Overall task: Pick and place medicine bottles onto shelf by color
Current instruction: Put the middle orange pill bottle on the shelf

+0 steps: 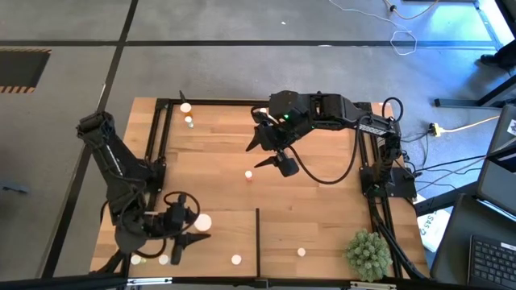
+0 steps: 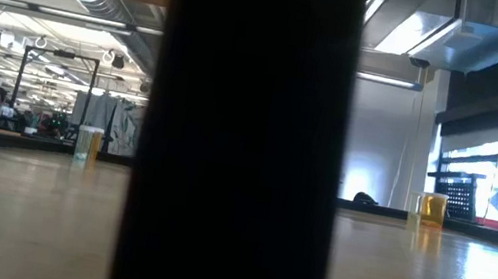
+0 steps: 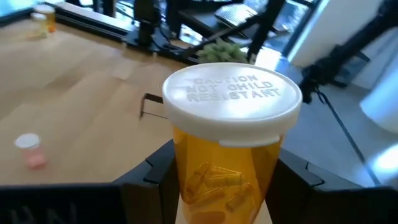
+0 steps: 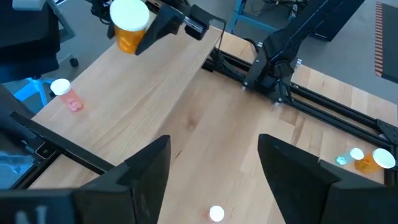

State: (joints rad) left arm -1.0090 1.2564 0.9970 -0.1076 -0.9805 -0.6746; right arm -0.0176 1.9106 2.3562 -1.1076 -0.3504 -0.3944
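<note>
From the high view, I am seeing the left gripper (image 1: 187,228) sitting over the near-left part of the table (image 1: 322,217), its fingers closing on a wide orange bottle (image 1: 201,222) with a white cap. The right gripper (image 1: 272,155) is hovering over the middle of the far half, jaws standing wide and carrying nothing, with a small bottle (image 1: 249,174) standing just beside its tips. Two more bottles (image 1: 186,107) are standing at the far-left corner, and others are resting on the shelf (image 1: 322,242) either side of the dark divider (image 1: 257,238), three to its left (image 1: 236,259) and one to its right (image 1: 301,252). A green plant ball (image 1: 370,254) is sitting at the near-right corner. In the low view, I am looking across the wood at a broad dark upright (image 2: 244,139) blocking the middle, with a yellowish bottle (image 2: 87,141) far off on the left and another (image 2: 432,208) on the right. In the left wrist view, the orange bottle (image 3: 224,155) is filling the frame, clamped upright between the dark fingers (image 3: 155,180), capsules showing inside it; a small pinkish bottle (image 3: 30,149) is standing on the wood beyond. In the right wrist view, the fingers (image 4: 146,174) are spreading wide over bare wood, and the far arm is holding the orange bottle (image 4: 129,25) aloft.
</note>
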